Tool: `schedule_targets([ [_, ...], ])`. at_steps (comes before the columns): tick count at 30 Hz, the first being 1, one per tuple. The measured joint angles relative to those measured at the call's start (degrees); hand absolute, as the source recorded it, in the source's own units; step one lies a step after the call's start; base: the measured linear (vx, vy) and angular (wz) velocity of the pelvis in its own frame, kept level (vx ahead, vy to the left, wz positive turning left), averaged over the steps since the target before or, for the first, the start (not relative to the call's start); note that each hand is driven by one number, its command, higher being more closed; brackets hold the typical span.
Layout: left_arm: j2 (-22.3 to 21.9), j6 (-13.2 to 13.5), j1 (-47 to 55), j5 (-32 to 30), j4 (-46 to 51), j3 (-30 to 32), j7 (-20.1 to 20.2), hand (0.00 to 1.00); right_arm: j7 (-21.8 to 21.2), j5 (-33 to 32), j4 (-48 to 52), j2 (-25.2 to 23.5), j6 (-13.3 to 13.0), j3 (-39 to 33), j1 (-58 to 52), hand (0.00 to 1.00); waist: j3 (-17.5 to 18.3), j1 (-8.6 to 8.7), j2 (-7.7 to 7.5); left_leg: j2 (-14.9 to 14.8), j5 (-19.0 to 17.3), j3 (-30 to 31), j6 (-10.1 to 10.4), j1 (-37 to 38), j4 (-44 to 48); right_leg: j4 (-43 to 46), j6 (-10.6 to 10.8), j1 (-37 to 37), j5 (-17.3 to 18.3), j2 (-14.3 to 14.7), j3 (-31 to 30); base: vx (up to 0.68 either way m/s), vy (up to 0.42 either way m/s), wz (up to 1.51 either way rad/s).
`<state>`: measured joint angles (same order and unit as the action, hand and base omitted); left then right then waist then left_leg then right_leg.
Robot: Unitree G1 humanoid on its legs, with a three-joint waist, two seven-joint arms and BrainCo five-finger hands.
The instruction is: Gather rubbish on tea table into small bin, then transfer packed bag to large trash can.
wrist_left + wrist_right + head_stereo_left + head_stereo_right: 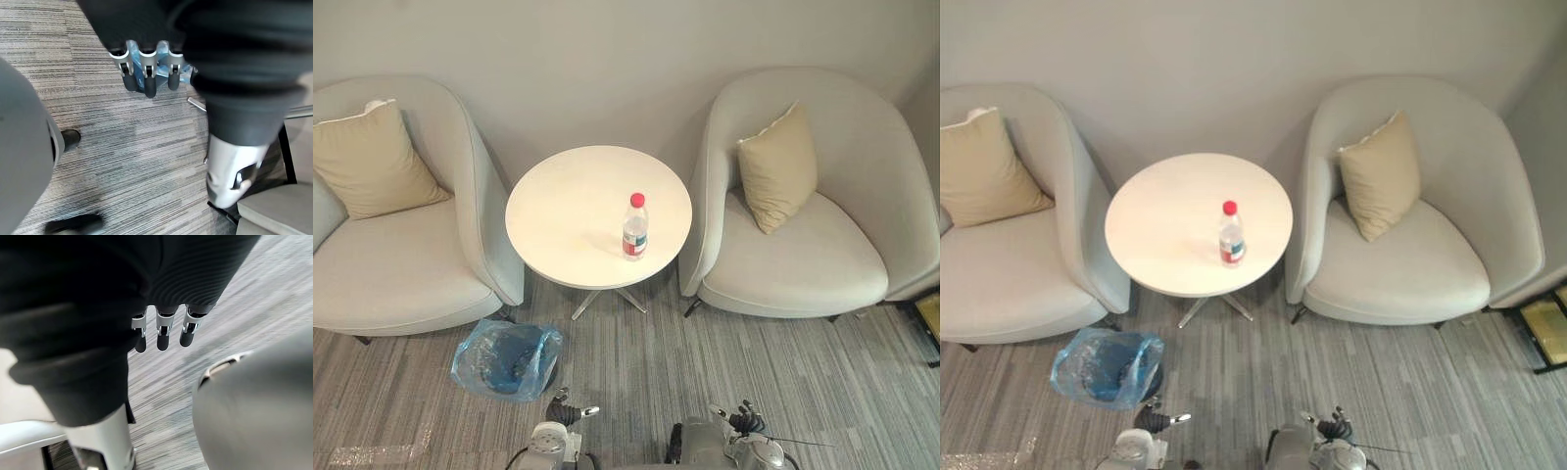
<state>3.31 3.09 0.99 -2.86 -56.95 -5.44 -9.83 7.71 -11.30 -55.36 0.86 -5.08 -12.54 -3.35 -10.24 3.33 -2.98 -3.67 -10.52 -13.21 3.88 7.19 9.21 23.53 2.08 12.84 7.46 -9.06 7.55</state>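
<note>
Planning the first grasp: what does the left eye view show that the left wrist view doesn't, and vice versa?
Left eye view: a bottle upright on the round table, between two cushioned armchairs. Left wrist view: the left robot hand close up, fingers relaxed and empty. Both: the striped carpet and the blue bin bag.

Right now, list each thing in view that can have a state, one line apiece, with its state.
bottle: upright on the table, red cap on.
table: carrying the bottle.
small bin: on the carpet, lined with a blue bag, mouth open.
left hand: open, holding nothing.
right hand: open, holding nothing.
left cushion: propped in the left armchair.
right cushion: propped in the right armchair.
</note>
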Motion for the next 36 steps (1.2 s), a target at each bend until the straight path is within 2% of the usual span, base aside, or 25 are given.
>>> schedule_targets([
  [1, -0.3, -0.1, -0.2, -0.1, -0.7, 0.4, -0.1, 0.00, -0.2, -0.1, 0.0, -0.1, 0.0, -0.3, 0.1, 0.00, -0.4, 0.14, 1.05, -0.6, -0.7, 0.8, 1.1, 0.3, 0.0, 1.2, -0.3, -0.5, 0.7, 0.5, 0.5, 0.33, -0.274, 0.40],
  [2, -1.6, 0.0, -0.2, -0.5, -0.9, 1.2, 0.1, 0.00, -0.1, 0.1, 0.0, 0.9, 0.0, -0.3, 0.3, 0.00, -0.3, -0.28, 3.04, -2.2, -0.8, 1.3, 1.6, 0.6, -0.1, 1.4, -0.8, -0.9, 0.6, 2.0, 0.7, 0.22, -0.164, 0.06],
  [4, -4.0, 0.0, -0.2, -0.7, -0.9, 2.7, 0.1, 0.00, -0.2, 0.0, 0.3, 1.3, 0.1, -0.4, 0.4, 0.00, 0.0, -0.61, 4.55, -3.7, -0.6, 1.3, 2.0, 1.0, -0.2, 1.3, -2.0, -1.8, 2.5, 3.2, 2.2, 0.24, -0.189, 0.11],
  [6, -5.1, 0.0, -0.6, -1.1, -0.9, 3.5, 0.1, 0.00, -0.3, 0.0, 0.6, 1.3, -0.1, -0.6, 0.2, 0.00, -0.2, 0.00, 4.68, -4.7, -0.5, 2.0, 2.2, 0.6, 1.9, 1.0, -2.4, -3.5, 3.8, 3.3, 4.0, 0.16, -0.194, 0.38],
  [8, -5.3, 0.1, -0.9, -1.5, 0.4, 4.4, 0.1, 0.00, -0.4, 0.0, 0.7, 0.5, -0.1, -0.6, -0.4, 0.00, -1.2, -0.55, 3.71, -7.1, -1.0, 2.8, 3.0, -3.3, 13.2, -1.9, -2.6, -8.1, 4.9, 3.9, 6.0, 0.09, -0.169, 0.48],
  [11, -5.4, 0.2, -0.4, -1.5, 2.6, 4.4, 0.1, 0.00, -0.4, -0.1, 1.6, 0.1, -0.2, -0.5, -1.3, 0.00, -1.4, -1.17, 3.33, -9.8, -0.2, 2.7, 4.2, -8.6, 25.1, -2.8, -3.0, -10.5, 5.7, 4.4, 7.4, 0.05, -0.054, 0.27],
  [12, -5.5, 0.2, -0.1, -1.4, 3.3, 4.4, 0.1, 0.00, -0.3, -0.1, 2.5, -0.1, -0.2, -0.4, -2.0, 0.00, -1.6, -1.81, 2.90, -10.7, -0.9, 2.1, 3.9, -9.9, 28.7, -3.1, -3.2, -11.3, 6.0, 4.5, 7.0, 0.11, 0.032, 0.02],
  [13, -5.5, 0.2, -0.1, -1.4, 3.6, 4.5, 0.1, 0.00, -0.3, -0.1, 2.9, -0.1, -0.2, -0.4, -2.2, 0.00, -1.6, -2.15, 3.07, -10.6, -3.2, 1.0, 3.4, -10.3, 28.7, -3.6, -3.4, -12.0, 6.2, 4.4, 6.0, 0.08, 0.050, -0.13],
  [14, -5.5, 0.2, -0.1, -1.4, 3.6, 4.5, 0.1, 0.00, -0.3, -0.1, 2.9, -0.1, -0.2, -0.5, -2.2, 0.00, -1.5, -2.20, 3.10, -10.4, -4.0, 0.8, 3.2, -10.6, 28.4, -3.9, -3.5, -12.2, 6.3, 4.3, 5.6, 0.10, 0.135, -0.37],
  [15, -5.4, 0.2, -0.2, -1.4, 4.0, 4.5, 0.1, 0.00, -0.3, 0.0, 2.9, -0.1, -0.1, -0.5, -2.2, 0.00, -1.6, -2.58, 2.90, -8.6, -5.6, 1.3, 2.7, -11.6, 25.6, -4.0, -2.7, -12.3, 6.3, 3.5, 4.1, 0.07, 0.133, -0.43],
  [16, -5.4, 0.3, -0.2, -1.4, 4.2, 4.4, 0.1, 0.00, -0.3, 0.0, 2.9, -0.1, -0.1, -0.4, -2.3, 0.00, -1.6, -2.74, 2.89, -7.2, -5.6, 2.2, 2.6, -12.2, 22.3, -3.8, -2.0, -12.3, 6.5, 2.9, 3.2, 0.11, 0.237, -0.60],
  [17, -5.5, 0.3, 0.0, -1.4, 4.1, 4.1, 0.1, 0.00, -0.3, 0.0, 2.8, 0.5, -0.1, -0.3, -2.4, 0.00, -1.2, -2.73, 3.73, -5.4, -3.1, 4.9, 2.2, -12.2, 14.0, -2.9, -0.2, -12.0, 7.1, 3.0, 1.8, 0.07, 0.203, -0.48],
  [18, -5.5, 0.3, 0.1, -1.4, 4.1, 4.0, 0.0, 0.00, -0.3, 0.1, 2.8, 1.1, -0.2, -0.2, -2.4, 0.00, -1.0, -2.80, 4.41, -5.0, -1.1, 6.1, 2.8, -12.2, 12.0, -2.4, 0.4, -11.7, 7.2, 3.4, 1.0, 0.15, 0.284, -0.52],
  [19, -4.6, 0.3, 0.0, -1.4, 4.0, 3.7, 0.0, 0.00, -0.2, 0.1, 2.2, 1.0, 0.2, 0.6, -2.0, 0.00, -0.6, -2.99, 3.55, -3.2, -1.4, 4.6, 2.1, -10.6, 10.8, -2.4, 1.7, -11.9, 7.3, 2.5, -2.0, 0.20, 0.259, -0.31],
  [20, -4.0, 0.4, -0.3, -1.4, 4.0, 3.7, 0.0, 0.00, -0.2, 0.1, 2.3, 0.6, 0.2, 0.6, -2.5, 0.00, 0.0, -2.77, 2.59, -2.5, -1.7, 4.1, 1.5, -10.2, 10.8, -3.8, 2.3, -12.4, 7.0, 1.8, -2.2, 0.21, 0.232, -0.23],
  [22, -3.4, 0.3, -0.3, -1.5, 4.0, 3.7, 0.1, 0.00, -0.2, 0.1, 2.4, -0.3, 0.2, 0.5, -2.8, 0.00, 0.4, -2.76, 1.85, -1.2, -2.0, 4.0, 1.0, -10.1, 10.7, -4.9, 2.9, -12.9, 6.7, 0.9, -2.3, 0.13, 0.129, 0.01],
  [25, -2.8, 0.2, 0.0, -1.5, 3.9, 2.4, 0.1, 0.00, -0.3, 0.3, 2.3, -0.3, 0.2, 0.5, -2.9, 0.00, 0.7, -2.79, 1.59, 0.3, -1.8, 4.2, 0.7, -8.9, 9.1, -5.4, 3.0, -13.3, 6.7, -0.3, -2.5, 0.13, 0.086, 0.07],
  [29, -1.9, 0.0, 0.4, -1.6, 2.3, -0.2, 0.2, 0.00, -0.3, 1.5, 2.1, -0.1, 0.2, 0.6, -2.8, 0.00, 2.0, -2.79, 2.17, 1.0, -1.0, 4.6, -0.2, -6.7, 6.0, -7.2, 3.2, -14.9, 6.8, -0.2, -2.9, 0.12, 0.011, 0.03],
  [33, -1.9, -0.1, 0.4, -1.6, 1.1, -1.7, 0.1, 0.00, 0.2, 2.7, 2.2, 0.8, 0.2, 2.8, -2.4, 0.00, 2.9, -2.74, 2.68, 1.0, 0.3, 5.0, -0.1, -5.9, 3.8, -9.2, 3.1, -16.2, 6.7, 0.1, -2.9, 0.09, -0.061, -0.01],
  [35, -1.8, -0.1, 0.5, -1.6, 1.1, -2.9, 0.1, 0.00, 0.6, 3.7, 3.9, 1.4, 0.2, 4.5, -2.7, 0.00, 3.3, -2.68, 2.53, 0.9, 1.3, 5.9, 0.1, -4.9, 2.5, -10.6, 2.7, -17.0, 5.9, 0.4, -2.8, 0.03, -0.045, 0.03],
  [36, -1.8, -0.1, 0.8, -1.6, 1.2, -2.9, 0.1, 0.00, 1.3, 4.8, 7.9, 1.7, 0.2, 4.9, -3.5, 0.00, 4.0, -2.69, 2.60, 0.8, 2.2, 6.1, 0.0, -5.0, 1.3, -11.7, 2.4, -17.0, 4.9, 0.8, -2.9, 0.03, -0.035, -0.08],
])
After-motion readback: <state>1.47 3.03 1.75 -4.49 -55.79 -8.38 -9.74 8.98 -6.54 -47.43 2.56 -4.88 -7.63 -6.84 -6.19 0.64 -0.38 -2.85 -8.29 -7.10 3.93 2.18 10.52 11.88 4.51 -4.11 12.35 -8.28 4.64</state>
